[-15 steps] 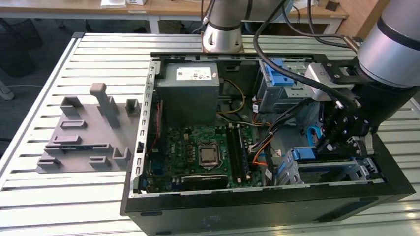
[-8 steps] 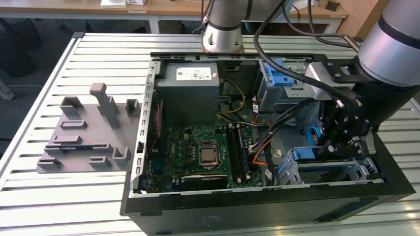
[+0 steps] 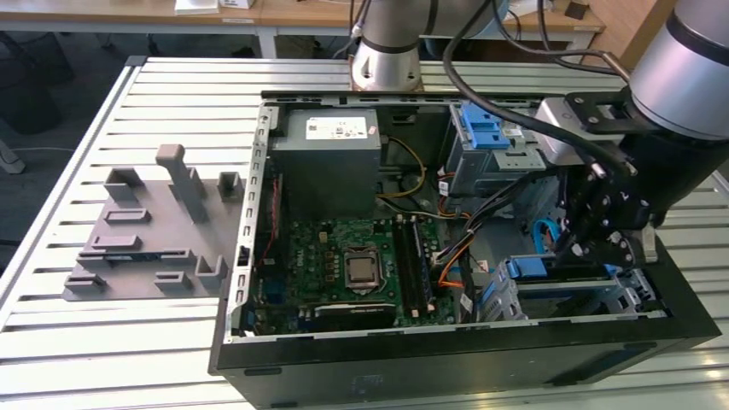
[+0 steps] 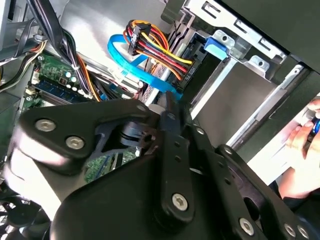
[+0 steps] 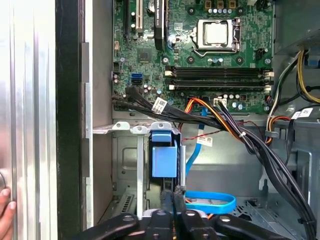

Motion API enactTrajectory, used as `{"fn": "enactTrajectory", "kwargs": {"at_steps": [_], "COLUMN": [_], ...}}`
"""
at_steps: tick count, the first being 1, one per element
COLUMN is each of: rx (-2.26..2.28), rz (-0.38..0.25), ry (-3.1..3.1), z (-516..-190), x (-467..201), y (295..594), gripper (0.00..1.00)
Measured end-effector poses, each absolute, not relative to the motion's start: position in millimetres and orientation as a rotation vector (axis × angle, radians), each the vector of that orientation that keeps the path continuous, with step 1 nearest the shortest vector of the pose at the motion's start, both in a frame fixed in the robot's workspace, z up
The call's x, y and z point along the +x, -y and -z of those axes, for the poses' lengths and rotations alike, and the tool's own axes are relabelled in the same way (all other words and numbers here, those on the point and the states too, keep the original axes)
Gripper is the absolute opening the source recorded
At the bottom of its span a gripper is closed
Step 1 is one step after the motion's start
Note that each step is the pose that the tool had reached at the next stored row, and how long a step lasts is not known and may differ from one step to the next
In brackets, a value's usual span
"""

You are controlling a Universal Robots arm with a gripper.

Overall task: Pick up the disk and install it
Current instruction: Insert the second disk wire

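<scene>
Fingers clenched tip to tip in both wrist views, nothing seen between them, lowered into the open computer case at the corner beside the motherboard, toward the exterior view's right

From the exterior view: arm reaching down over the case, dark fingers hanging just above the drive cage next to the motherboard; case lying on a slatted metal worktop, with a grey plastic fixture well apart from the motherboard on the exterior view's left

From the first wrist view, not given by the exterior view: fingertips just short of the blue end of the disk; cannot tell whether touching. Disk seated in the cage, below a bundle of black and orange cables coming off the motherboard; a blue flat cable looped just beside it

From the second wrist view: another blue piece at the cage's far end from the motherboard, a multicoloured connector bundle near it, and a person's hand outside the case wall; fingertips of a hand also at the edge of the first wrist view

Disk: blue carrier end turned toward the motherboard, long axis running away from it into the cage, body mostly hidden by the cage walls
</scene>
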State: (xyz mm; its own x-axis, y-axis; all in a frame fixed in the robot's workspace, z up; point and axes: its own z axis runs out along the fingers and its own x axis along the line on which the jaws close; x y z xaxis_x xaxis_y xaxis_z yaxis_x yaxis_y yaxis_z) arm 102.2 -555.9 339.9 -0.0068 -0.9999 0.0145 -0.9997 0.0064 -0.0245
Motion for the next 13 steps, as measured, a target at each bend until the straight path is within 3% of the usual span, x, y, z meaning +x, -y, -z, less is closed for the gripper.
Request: {"fn": "enactTrajectory", "kwargs": {"at_steps": [2, 13], "rx": [-2.209, -2.209], "rz": [0.044, 0.043], "ry": [-2.224, -2.224], "z": [-341.6, -345.1], "x": [102.2, 102.2], "y": [555.9, 555.9], "gripper": [0.11, 0.11]}}
